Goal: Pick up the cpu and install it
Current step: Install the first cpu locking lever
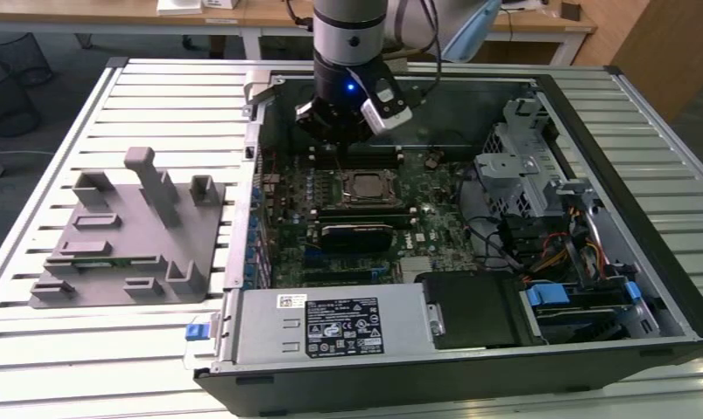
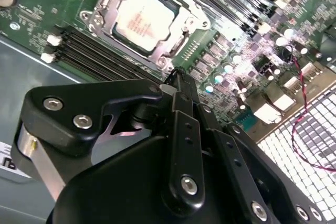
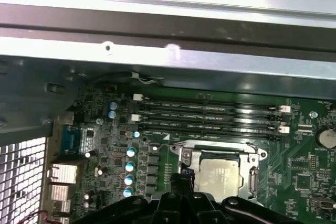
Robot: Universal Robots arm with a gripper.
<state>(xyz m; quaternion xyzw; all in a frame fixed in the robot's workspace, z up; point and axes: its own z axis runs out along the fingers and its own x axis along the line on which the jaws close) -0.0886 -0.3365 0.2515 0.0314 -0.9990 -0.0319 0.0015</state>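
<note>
The cpu (image 1: 363, 186), a small square chip with a pale metal top, lies flat in the socket frame on the green motherboard (image 1: 433, 223) inside the open computer case. It shows in both wrist views (image 2: 143, 20) (image 3: 220, 174). My gripper (image 1: 343, 147) hangs over the board just beyond the socket, towards the case's far wall. In the second wrist view its black fingers (image 2: 181, 108) meet at their tips, shut, with nothing between them. The gripper (image 2: 177, 74) stands beside the socket's edge, apart from the chip.
A black heatsink block (image 1: 357, 236) sits on the board in front of the socket. Memory slots (image 3: 210, 116) run along the socket's far side. A grey plastic fixture (image 1: 124, 231) with upright posts stands on the slatted table at the exterior view's left. Drive cages and cables fill the case's right.
</note>
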